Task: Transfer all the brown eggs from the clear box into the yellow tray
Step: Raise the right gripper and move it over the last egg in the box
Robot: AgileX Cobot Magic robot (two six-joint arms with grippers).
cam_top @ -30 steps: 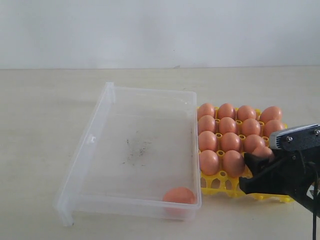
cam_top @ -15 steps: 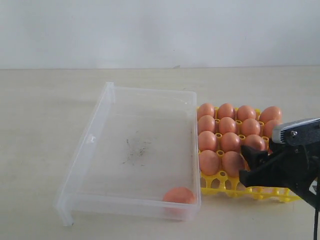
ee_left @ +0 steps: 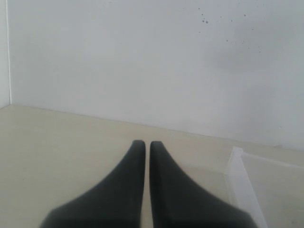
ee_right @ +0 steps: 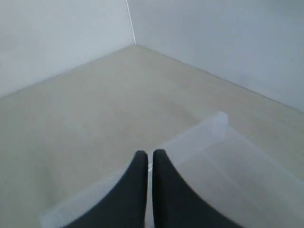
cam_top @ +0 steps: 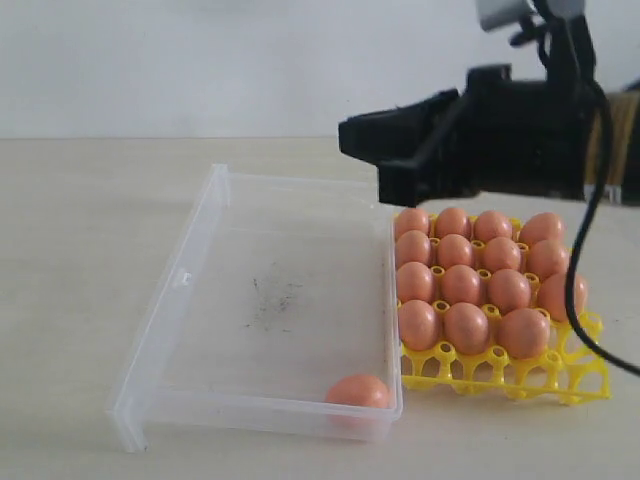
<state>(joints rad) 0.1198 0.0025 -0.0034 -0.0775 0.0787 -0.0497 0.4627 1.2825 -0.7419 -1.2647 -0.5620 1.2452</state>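
One smooth orange-brown oval egg [cam_top: 358, 390] lies in the shallow transparent plastic box [cam_top: 250, 350], at its near right corner. Fifteen glossy matching eggs [cam_top: 461, 284] sit in the bright yellow lattice tray [cam_top: 445, 350] just beside it. The black right gripper [cam_top: 348, 137] hangs above the box's far edge, tapered fingers pressed together, empty. The left gripper [ee_left: 143, 143] is likewise closed.

Right arm [cam_top: 520, 130]: I have it reaching in from the right, held high and roughly level, stretched toward the middle.
Right gripper [cam_top: 360, 150]: tips point left; fingers [ee_right: 137, 190] pressed together, nothing between them.
Left gripper [ee_left: 143, 144]: both fingers side by side, only a hairline slit between, empty.
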